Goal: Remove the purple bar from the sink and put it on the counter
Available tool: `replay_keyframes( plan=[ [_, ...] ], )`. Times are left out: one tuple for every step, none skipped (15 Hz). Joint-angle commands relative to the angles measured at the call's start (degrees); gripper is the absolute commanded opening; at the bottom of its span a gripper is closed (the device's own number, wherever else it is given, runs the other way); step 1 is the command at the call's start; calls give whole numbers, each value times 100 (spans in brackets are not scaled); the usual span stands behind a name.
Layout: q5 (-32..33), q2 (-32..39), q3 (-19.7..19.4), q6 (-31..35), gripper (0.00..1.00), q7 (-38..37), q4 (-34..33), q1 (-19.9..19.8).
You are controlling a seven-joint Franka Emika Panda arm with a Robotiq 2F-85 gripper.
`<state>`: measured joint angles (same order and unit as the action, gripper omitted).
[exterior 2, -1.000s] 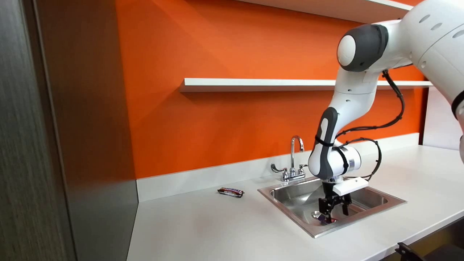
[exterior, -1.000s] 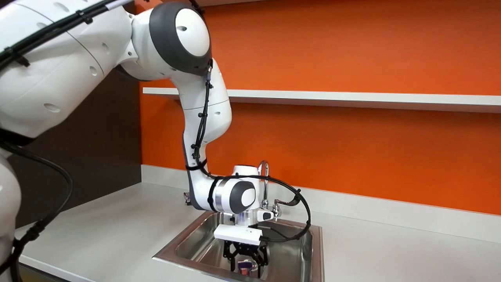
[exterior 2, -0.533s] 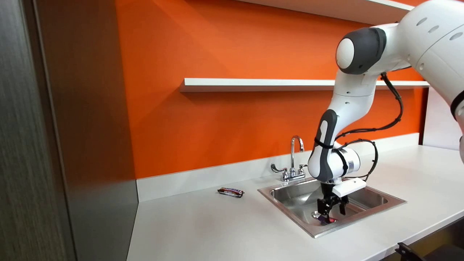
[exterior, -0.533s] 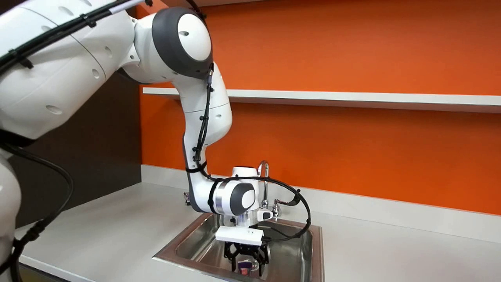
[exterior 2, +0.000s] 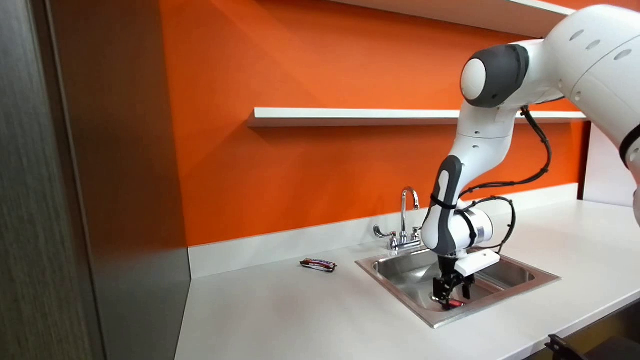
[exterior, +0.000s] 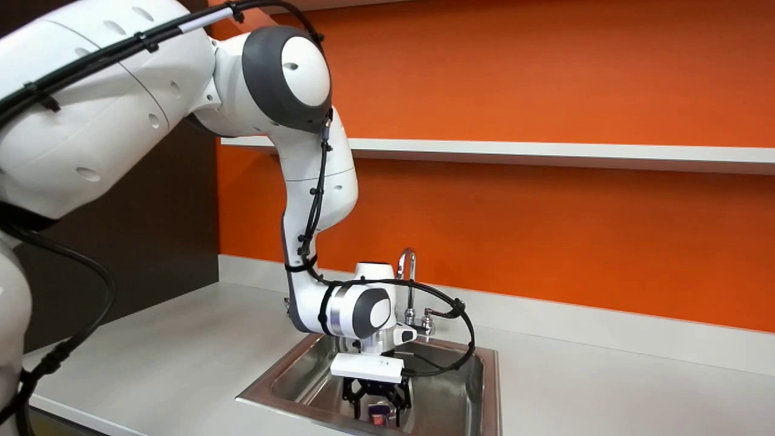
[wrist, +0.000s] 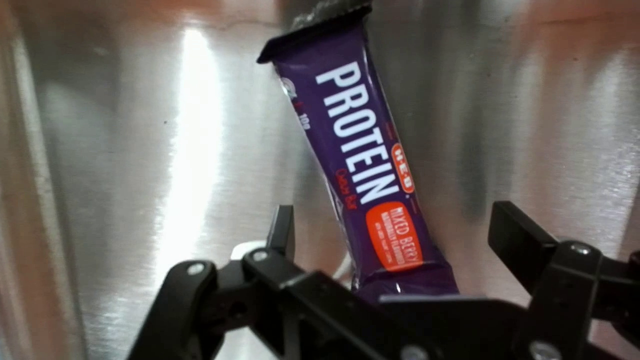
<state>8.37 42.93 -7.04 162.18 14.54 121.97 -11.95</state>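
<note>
Checking the wrist view: the purple bar (wrist: 360, 160) lies label up on the floor of the steel sink (wrist: 125, 165). Jaws stand wide, one to each side of the bar's lower end as seen here, with steel showing in the gap on both sides; nothing gripped. Height of the jaws over the sink floor: not readable. Progress, as judged: reach nearly done; grasp, lift-out and placing remain.

In an exterior view, the arm (exterior: 336, 194) reaches down into the sink and the bar shows between the jaws. Surface (exterior: 175, 345), where the bar should end up, runs along both sides of the sink. Sink contents as visible: the bar; the arm and the near rim hide part of the inside, so anything more is uncertain.

In an exterior view, a wrapped snack (exterior 2: 318, 265) lies on the surface, outside the sink; the tap (exterior 2: 403, 232) stands at the sink's back edge. Jaws cover most of the bar; a red part shows beside them.
</note>
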Motion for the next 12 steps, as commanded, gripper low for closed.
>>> replay_keyframes(
  plan=[
    [53, 67, 146, 50, 100, 207, -102, -197],
    [50, 76, 156, 50, 100, 218, -113, -213],
    [49, 87, 161, 46, 100, 227, -121, -226],
    [50, 98, 158, 45, 100, 228, -129, -231],
    [48, 115, 157, 45, 100, 228, -140, -239],
    [48, 124, 155, 44, 100, 227, -146, -243],
    [47, 131, 155, 44, 100, 227, -150, -248],
    [48, 136, 155, 43, 100, 226, -154, -250],
    [45, 138, 160, 39, 98, 230, -158, -257],
    [40, 144, 170, 36, 73, 237, -163, -267],
    [38, 150, 173, 32, 73, 239, -167, -271],
    [39, 158, 174, 28, 66, 243, -172, -271]
  ],
)
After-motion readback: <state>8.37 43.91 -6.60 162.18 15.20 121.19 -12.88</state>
